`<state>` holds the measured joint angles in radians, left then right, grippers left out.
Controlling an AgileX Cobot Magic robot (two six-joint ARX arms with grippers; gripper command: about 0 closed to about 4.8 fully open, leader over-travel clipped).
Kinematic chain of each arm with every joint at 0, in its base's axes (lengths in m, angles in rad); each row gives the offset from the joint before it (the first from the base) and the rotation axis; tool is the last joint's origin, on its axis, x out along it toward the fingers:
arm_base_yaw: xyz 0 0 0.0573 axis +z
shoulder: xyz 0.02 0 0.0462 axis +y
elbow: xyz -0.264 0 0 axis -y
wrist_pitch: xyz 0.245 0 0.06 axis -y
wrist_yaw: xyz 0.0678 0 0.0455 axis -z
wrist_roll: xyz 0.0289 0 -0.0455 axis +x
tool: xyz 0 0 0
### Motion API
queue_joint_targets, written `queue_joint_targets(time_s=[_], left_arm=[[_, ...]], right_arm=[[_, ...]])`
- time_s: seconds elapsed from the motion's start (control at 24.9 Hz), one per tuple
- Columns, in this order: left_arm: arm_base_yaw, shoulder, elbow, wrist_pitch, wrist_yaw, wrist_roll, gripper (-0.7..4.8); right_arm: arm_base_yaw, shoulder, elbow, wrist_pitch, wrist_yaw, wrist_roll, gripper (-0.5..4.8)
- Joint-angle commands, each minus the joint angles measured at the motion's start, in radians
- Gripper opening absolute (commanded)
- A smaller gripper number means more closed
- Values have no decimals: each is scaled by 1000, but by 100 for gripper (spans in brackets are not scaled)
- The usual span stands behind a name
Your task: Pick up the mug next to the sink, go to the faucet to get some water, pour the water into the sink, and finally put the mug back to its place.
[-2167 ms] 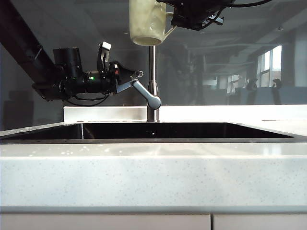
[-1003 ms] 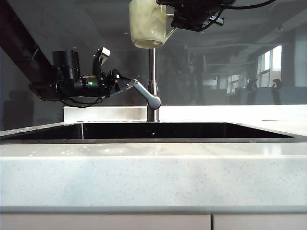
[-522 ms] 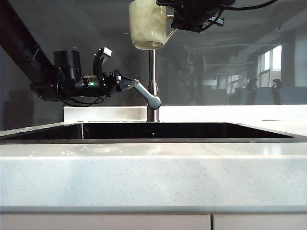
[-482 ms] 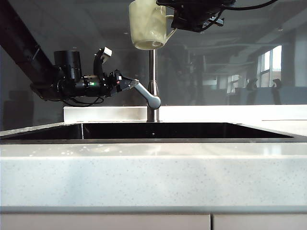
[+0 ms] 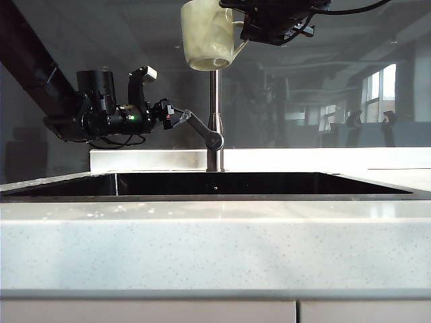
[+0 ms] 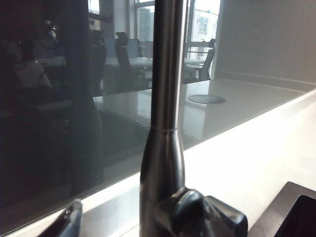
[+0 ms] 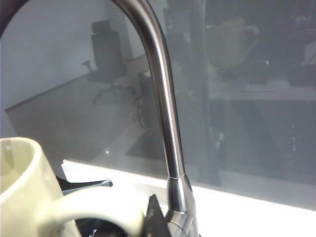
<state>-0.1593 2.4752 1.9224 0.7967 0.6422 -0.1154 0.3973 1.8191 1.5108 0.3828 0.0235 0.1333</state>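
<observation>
The pale cream mug (image 5: 205,33) hangs upright high over the sink (image 5: 215,183), in front of the faucet pipe (image 5: 214,111). My right gripper (image 5: 259,23) is shut on its handle (image 7: 98,211). In the right wrist view the mug's rim (image 7: 19,187) sits beside the faucet's gooseneck (image 7: 165,113), and one dark fingertip (image 7: 153,219) presses the handle. My left gripper (image 5: 176,116) stands open at the outer end of the grey lever (image 5: 202,131). In the left wrist view one fingertip (image 6: 70,221) shows apart from the pipe (image 6: 165,98), with the lever's hub (image 6: 197,215) beside it. The spout is out of view.
A dark glass wall (image 5: 337,81) rises right behind the faucet. A white ledge (image 5: 148,160) runs along the back of the sink, and the speckled stone counter (image 5: 215,249) fills the front. The left arm's body (image 5: 94,111) hangs over the sink's left end.
My left gripper has turned at the wrist and swung the lever back toward the wall, so it looks shorter. The right gripper and mug have stayed still.
</observation>
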Motion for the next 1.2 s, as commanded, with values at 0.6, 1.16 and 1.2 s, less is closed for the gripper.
queue_joint_targets(time_s=[0.6,1.16,1.2], left_arm=[[47,-15,5,278,499,-381,309],[82,-15,5,275,502,-394,309],[82,-15,5,275,502,-394,309]], right_arm=[[-41,-25,15,16,6,-116,-5],[-40,-60,15,17,117,-792,-5],[-40,-60,15,17,117,-816,-5]])
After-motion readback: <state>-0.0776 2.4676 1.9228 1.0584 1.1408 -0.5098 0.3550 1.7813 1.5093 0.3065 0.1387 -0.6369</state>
